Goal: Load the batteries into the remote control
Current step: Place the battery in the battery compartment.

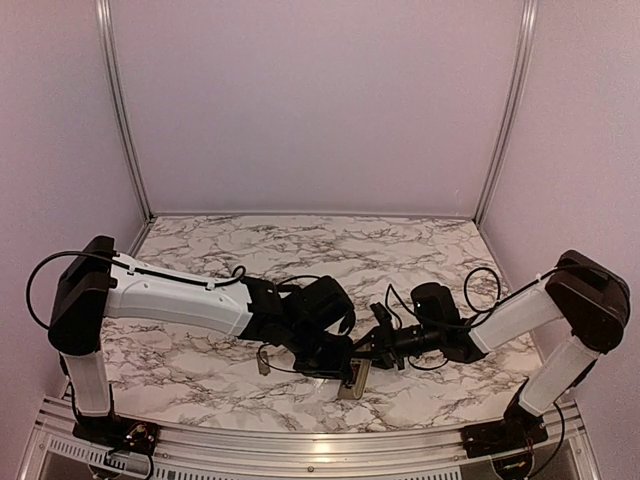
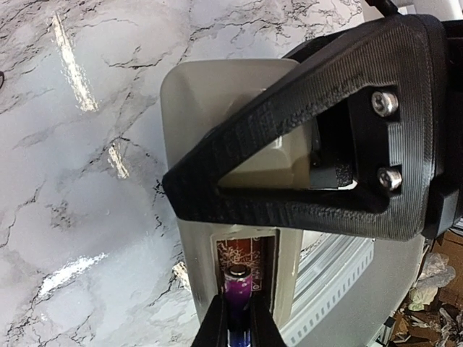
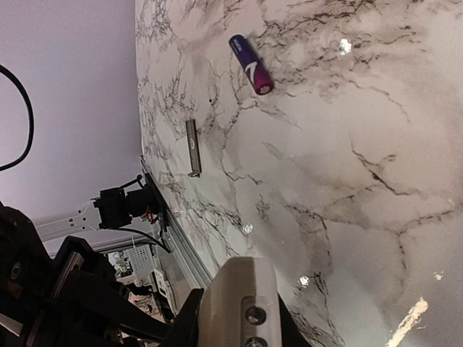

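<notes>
Since the counter (image 1: pixel 200 250) carries the remote control (image 1: pixel 353 382) back-up at its near middle, pinched by the right tool (image 3: pixel 239 322), its dark recess (image 2: pixel 244 251) faces the left tool (image 2: pixel 237 325). That tool pinches a purple battery (image 2: pixel 237 290) at the mouth of the dark recess, their long axes in line.

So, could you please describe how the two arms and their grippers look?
The left arm and right arm have white shells with black joints and loose black cables looping alongside. The left gripper and right gripper are black; a ribbed triangular finger carries two silver screws.
</notes>
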{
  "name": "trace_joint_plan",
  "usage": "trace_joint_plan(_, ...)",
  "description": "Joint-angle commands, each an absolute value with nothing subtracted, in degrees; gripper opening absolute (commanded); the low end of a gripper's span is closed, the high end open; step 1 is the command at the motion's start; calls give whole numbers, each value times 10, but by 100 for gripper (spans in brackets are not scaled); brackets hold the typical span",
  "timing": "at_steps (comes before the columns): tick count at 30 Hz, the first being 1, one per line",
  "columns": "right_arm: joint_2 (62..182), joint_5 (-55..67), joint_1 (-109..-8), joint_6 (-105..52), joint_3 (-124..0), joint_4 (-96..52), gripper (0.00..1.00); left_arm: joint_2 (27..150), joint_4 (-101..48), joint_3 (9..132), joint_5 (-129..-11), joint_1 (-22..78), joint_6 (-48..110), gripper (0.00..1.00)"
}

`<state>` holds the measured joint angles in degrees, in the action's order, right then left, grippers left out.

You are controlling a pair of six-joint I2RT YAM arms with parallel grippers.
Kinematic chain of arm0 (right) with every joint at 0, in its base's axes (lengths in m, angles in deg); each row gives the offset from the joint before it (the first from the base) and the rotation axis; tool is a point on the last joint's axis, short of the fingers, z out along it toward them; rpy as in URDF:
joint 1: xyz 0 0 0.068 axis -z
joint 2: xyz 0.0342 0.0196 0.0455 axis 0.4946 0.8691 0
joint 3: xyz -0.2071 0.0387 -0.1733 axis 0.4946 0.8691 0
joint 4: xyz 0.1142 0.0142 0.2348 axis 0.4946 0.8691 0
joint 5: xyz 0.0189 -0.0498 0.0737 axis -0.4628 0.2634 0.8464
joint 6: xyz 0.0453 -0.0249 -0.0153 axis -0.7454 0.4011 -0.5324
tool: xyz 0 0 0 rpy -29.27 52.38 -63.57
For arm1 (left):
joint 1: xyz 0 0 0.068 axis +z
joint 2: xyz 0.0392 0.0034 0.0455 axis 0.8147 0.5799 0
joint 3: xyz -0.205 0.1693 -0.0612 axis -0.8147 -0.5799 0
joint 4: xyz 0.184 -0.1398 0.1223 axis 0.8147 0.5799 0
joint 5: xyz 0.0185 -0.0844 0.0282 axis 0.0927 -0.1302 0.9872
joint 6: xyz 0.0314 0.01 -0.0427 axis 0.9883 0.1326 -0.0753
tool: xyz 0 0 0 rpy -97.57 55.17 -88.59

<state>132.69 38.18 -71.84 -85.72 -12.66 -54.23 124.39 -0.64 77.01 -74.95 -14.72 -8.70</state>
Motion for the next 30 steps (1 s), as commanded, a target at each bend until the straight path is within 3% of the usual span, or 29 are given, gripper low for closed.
trace_joint_plan(1, 1332, 380, -724, -882, -119, -610, 0, 1255, 54, 795, -737, -149, -102, 1)
trace_joint_plan(16, 1366, 371, -745, -916, -103, -764, 0, 1272, 124, 833, -730, -149, -109, 2)
trace_joint_plan(30, 1388, 373, -754, -940, -107, -799, 0, 1304, 190, 877, -703, -149, -94, 9)
